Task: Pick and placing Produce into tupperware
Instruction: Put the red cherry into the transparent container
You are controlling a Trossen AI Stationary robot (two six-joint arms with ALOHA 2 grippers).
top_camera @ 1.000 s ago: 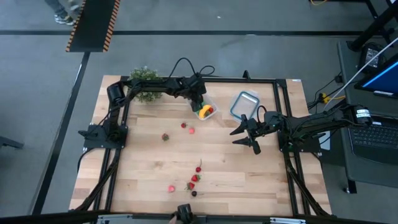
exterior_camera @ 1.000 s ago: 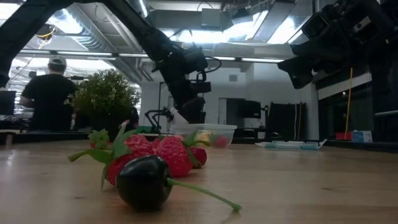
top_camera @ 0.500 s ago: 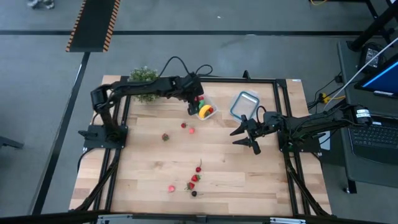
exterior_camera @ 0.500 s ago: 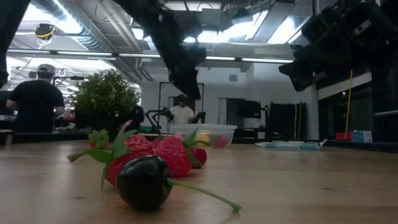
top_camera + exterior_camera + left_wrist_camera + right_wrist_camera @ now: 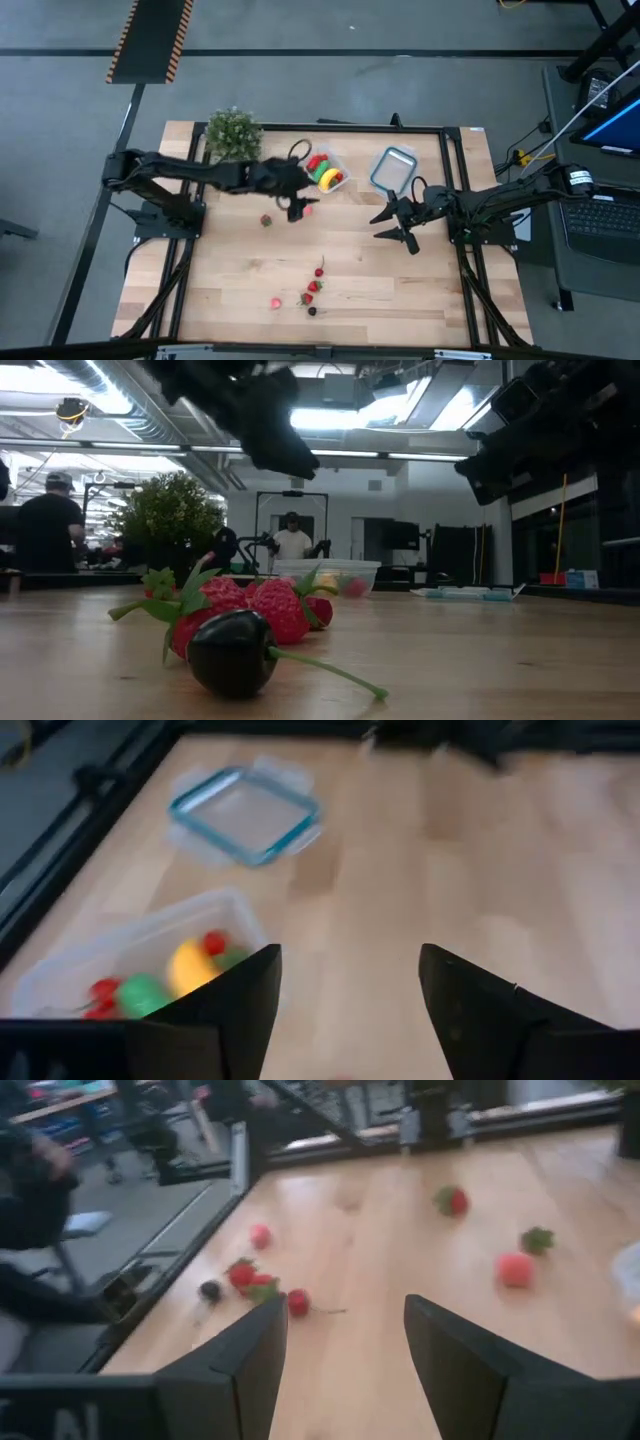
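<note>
Worktop (image 5: 400, 290): clear squarish tupperware (image 5: 324, 171) near the far edge, holding a yellow banana, green and red pieces. Left gripper (image 5: 298, 207) just beside its near side, fingers spread, empty. Right gripper (image 5: 392, 223) spread, empty, near the right edge. Loose red berries (image 5: 311, 287) by the near edge.

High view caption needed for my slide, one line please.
Left gripper open over loose berries beside the part-filled tub; right gripper waits, open.
</note>
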